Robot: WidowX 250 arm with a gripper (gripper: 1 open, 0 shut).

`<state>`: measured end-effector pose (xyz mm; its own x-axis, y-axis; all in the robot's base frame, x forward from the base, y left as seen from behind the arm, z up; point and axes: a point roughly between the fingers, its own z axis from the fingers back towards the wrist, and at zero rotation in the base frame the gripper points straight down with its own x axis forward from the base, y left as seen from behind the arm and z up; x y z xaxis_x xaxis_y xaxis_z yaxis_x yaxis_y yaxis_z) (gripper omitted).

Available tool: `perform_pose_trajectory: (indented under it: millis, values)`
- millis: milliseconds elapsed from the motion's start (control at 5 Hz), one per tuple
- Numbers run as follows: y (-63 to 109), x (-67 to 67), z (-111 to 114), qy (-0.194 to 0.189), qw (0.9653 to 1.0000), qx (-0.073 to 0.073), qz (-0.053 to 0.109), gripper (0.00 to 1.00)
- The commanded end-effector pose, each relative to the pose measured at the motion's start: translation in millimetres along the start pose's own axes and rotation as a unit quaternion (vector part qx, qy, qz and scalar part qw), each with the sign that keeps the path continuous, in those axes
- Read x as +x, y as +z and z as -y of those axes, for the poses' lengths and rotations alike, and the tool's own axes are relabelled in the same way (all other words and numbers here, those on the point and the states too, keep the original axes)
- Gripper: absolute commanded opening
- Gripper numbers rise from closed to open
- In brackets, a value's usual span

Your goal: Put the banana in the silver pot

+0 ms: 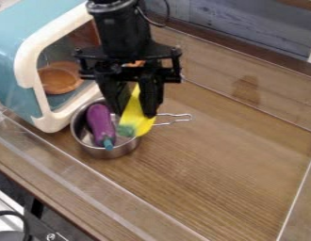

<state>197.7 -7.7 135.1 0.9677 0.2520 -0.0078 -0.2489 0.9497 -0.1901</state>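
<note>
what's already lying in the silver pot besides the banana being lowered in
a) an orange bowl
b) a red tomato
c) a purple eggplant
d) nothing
c, a purple eggplant lies in the left part of the pot, beside the banana that the gripper holds over the pot's right side.
</note>
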Motion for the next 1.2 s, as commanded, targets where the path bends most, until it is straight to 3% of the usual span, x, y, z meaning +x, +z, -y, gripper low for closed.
perform_pose_trajectory:
  millis: [0, 400, 800, 1000]
  values:
    - [10.6, 0.4, -14.3, -0.029, 0.9995, -0.002, 0.014, 0.0]
    - [11.9, 0.6, -20.0, -0.003, 0.9998, 0.0, 0.017, 0.0]
    - [13.8, -9.9, -9.7, -0.022, 0.9997, 0.002, 0.012, 0.0]
    - [24.8, -6.3, -1.3, -0.022, 0.9997, 0.003, 0.011, 0.0]
